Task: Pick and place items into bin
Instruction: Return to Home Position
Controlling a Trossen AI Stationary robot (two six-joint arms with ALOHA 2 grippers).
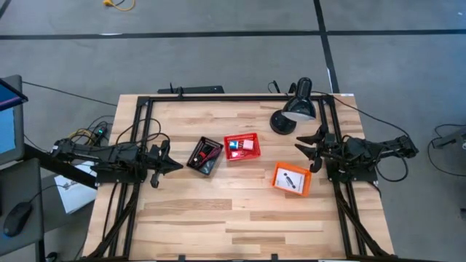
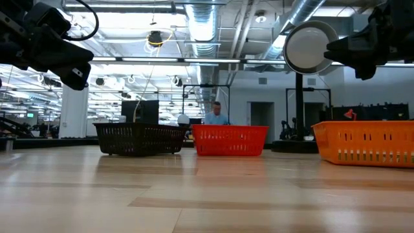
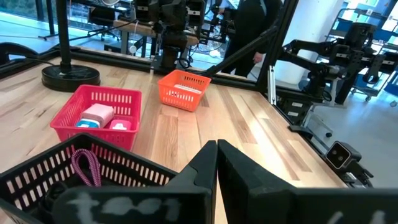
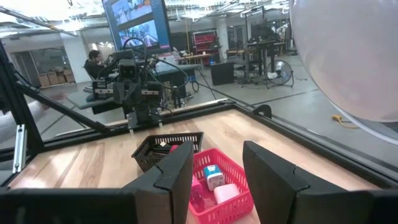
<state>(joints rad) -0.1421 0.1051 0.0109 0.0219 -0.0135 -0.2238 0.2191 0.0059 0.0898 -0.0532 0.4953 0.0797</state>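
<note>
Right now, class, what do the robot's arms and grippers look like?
Both arms are black and jointed: left arm, right arm. Each gripper has two matte black, wedge-shaped fingers: left gripper, right gripper. Black cables loop beside each arm.

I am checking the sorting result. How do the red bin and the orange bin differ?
Contents: the red bin holds several small pieces, among them a pink block; the orange bin shows one white card. Place: the red bin stands mid-table; the orange bin stands nearer the right arm. Both are small slotted baskets, upright on the table.
</note>
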